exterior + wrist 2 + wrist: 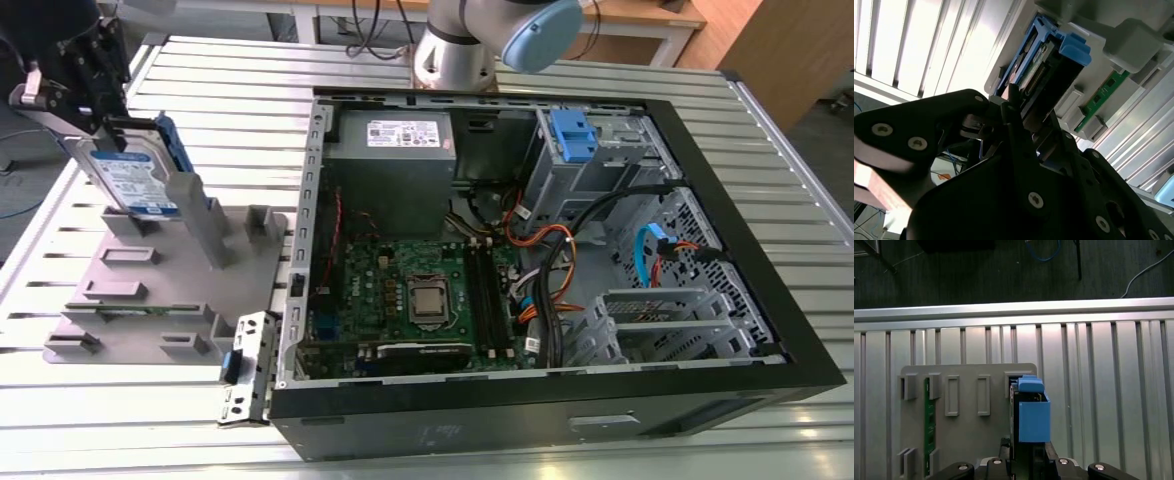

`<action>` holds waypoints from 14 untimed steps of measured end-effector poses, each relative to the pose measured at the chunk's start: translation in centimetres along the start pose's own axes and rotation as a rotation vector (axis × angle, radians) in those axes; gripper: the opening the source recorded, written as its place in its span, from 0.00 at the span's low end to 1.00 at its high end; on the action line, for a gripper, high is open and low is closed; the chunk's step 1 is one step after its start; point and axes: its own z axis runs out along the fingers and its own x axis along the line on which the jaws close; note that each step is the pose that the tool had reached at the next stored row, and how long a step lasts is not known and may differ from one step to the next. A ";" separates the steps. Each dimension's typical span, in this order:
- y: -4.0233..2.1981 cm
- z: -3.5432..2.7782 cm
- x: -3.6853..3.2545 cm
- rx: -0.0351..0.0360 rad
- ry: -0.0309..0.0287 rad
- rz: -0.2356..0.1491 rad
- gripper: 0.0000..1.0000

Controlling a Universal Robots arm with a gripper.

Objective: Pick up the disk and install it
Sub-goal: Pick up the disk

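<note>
Closest in, the black pincer [1029,112] has its jaws clamped on the upper edge of the disk [1054,75]. The disk stands on edge at a slot of the grey rack [147,290], though I can't tell whether it has cleared that slot. In the exterior view the rack sits on the slatted desk [240,70] at nine o'clock from the open case [561,420], with the disk at the rack's twelve o'clock end. The grip looks centred to me. The lift should run straight along the slot without tilting, or the blue frame may bind.
</note>
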 end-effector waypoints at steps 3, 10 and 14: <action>0.03 -0.70 -0.01 0.0000 0.0000 0.000 0.35; 0.09 -2.20 -0.02 0.0000 0.0000 0.000 0.35; 0.12 -3.10 -0.03 -0.0001 0.0001 0.000 0.35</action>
